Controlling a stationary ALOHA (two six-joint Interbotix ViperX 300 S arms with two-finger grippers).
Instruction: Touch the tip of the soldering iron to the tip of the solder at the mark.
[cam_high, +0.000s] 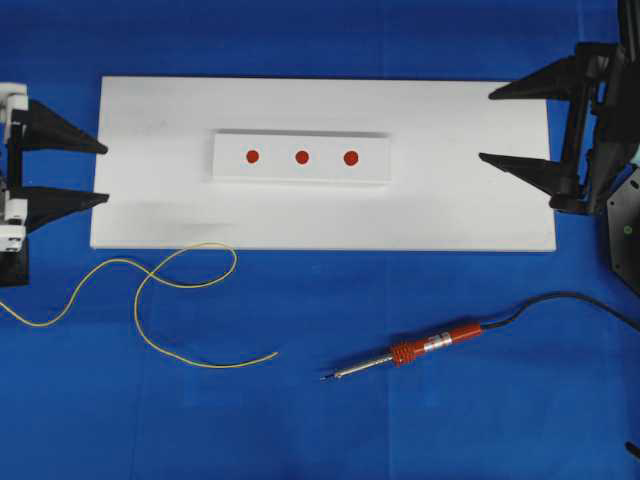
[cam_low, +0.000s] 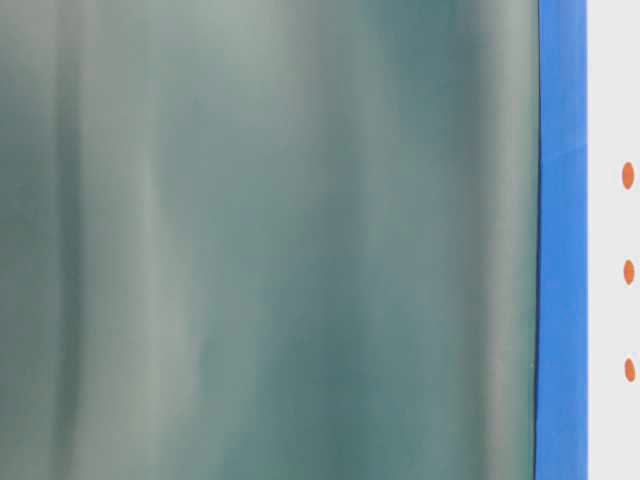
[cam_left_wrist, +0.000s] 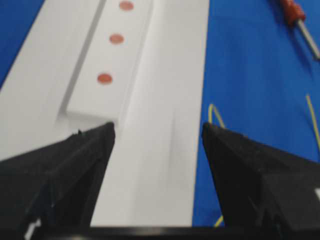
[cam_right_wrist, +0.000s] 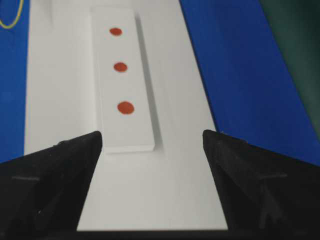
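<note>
My surface (cam_high: 420, 420) is covered in bright blue cloth. On it lies a large white board (cam_high: 150, 210), and on the middle of that board sits a smaller raised white block (cam_high: 300, 171) carrying three red dots (cam_high: 301, 157) in a row.

My left gripper (cam_high: 103, 172) sits at the board's left edge with its black fingers spread wide and nothing between them; my left wrist view looks straight along the board toward the block. My right gripper (cam_high: 485, 125) hangs at the board's right end, its jaws also wide apart and empty, with the block and its dots lined up ahead in my right wrist view.

The soldering iron (cam_high: 410, 352) lies on the blue cloth below the board, right of centre, its orange-red handle toward the right and its silver shaft and dark tip pointing left and slightly down. Its black cord (cam_high: 560, 298) runs off to the right edge. The solder (cam_high: 160, 280) lies on the cloth at lower left, a thin yellow wire curling in loose loops, one free end reaching toward the middle, well apart from the iron's tip. Neither touches the board's dots or my grippers.

The table-level view is mostly filled by a blurred grey-green expanse; only a strip of blue cloth and the board's white edge with the dots show at its right.
</note>
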